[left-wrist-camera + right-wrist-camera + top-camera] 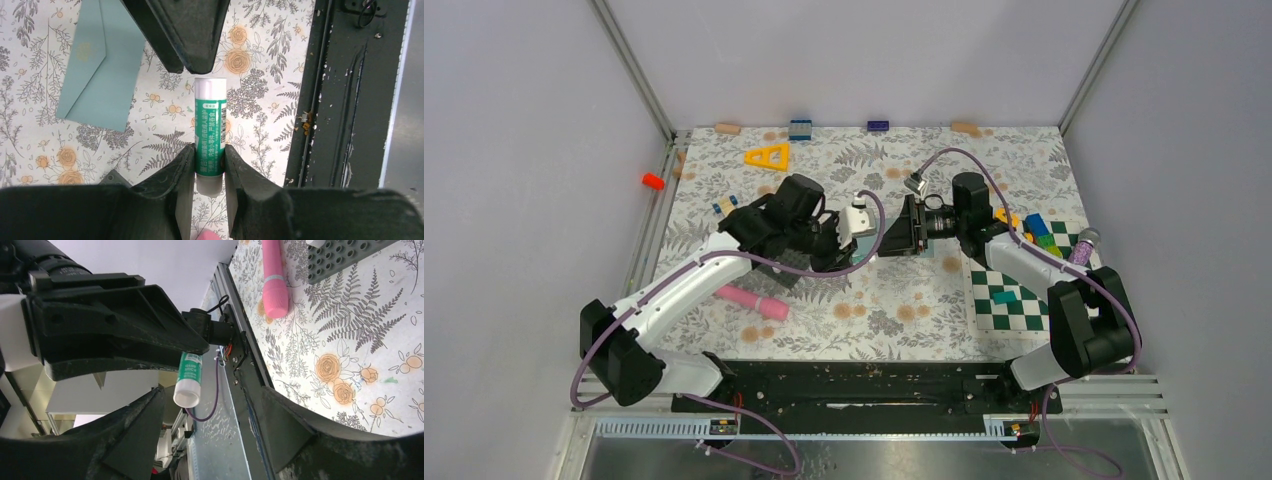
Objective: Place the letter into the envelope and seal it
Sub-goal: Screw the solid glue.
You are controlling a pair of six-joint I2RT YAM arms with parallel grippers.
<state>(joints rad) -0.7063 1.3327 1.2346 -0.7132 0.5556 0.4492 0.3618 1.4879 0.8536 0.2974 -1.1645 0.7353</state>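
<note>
Two arms meet over the middle of the flowered table (pixel 894 310), wrists turned toward each other; the left gripper (pixel 210 152) is clamped on a glue stick (pixel 210 130), green label with white ends, one finger pressed on each side of its lower part; the stick is held off the table, and its free end points at the right gripper (pixel 212 395). Right gripper's jaws stand wide apart and hold nothing; in the right wrist view the stick's white end (pixel 186 392) sits between the two fingers, nearer the left one; contact cannot be told.

Envelope (pixel 95 65), teal-grey, lies flat on the table below the grippers; in the left wrist view it is off to the left of the glue stick and apart from it; a triangular fold shows on its face; its top runs out of frame and one edge is hidden behind a black finger; in the top view the arms mostly cover it.

Also on the table: pink stick (pixel 752 301) beside the left arm; checkered mat (pixel 1014 300) under the right arm; yellow triangle (pixel 767 157) near the far edge.
</note>
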